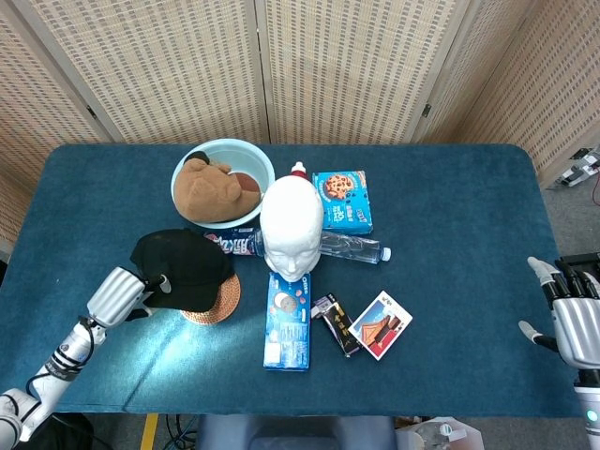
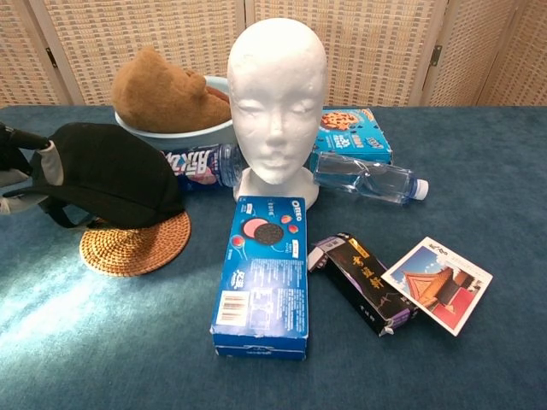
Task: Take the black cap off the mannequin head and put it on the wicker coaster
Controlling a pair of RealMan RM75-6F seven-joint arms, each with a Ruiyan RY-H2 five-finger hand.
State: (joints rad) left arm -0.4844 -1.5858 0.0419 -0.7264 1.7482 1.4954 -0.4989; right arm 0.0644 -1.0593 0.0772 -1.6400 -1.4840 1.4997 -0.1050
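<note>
Near the left edge of the worktop (image 1: 450,234), the left hand (image 1: 120,295) is seen clamped on the rear rim of the black cap (image 1: 183,267), with fingers (image 2: 47,162) pinched on the fabric beside the back strap. The cap is off the mannequin head (image 1: 289,225), which stands bare near the middle of the worktop. The cap is held low over the wicker coaster (image 1: 214,302), covering its far-left part; whether its underside already rests on the weave cannot be told from either view.

The placing step appears to be in hand. For it to be done well, the cap should be brought a little toward the front edge and toward the mannequin head, so that the crown is centred on the coaster rather than overhanging its left side. It should then be lowered until its weight is taken by the weave, and only then should the grip be loosened. The fingers should be drawn back toward the left edge, clear of the strap, so that the cap is not dragged off. Care is also called for behind the cap, where a bowl (image 1: 202,155) with a plush toy (image 1: 211,187) and a labelled bottle (image 2: 201,165) lie close.

At the right edge, the right hand (image 1: 574,323) is held with fingers apart and nothing in it, well away from everything.
</note>
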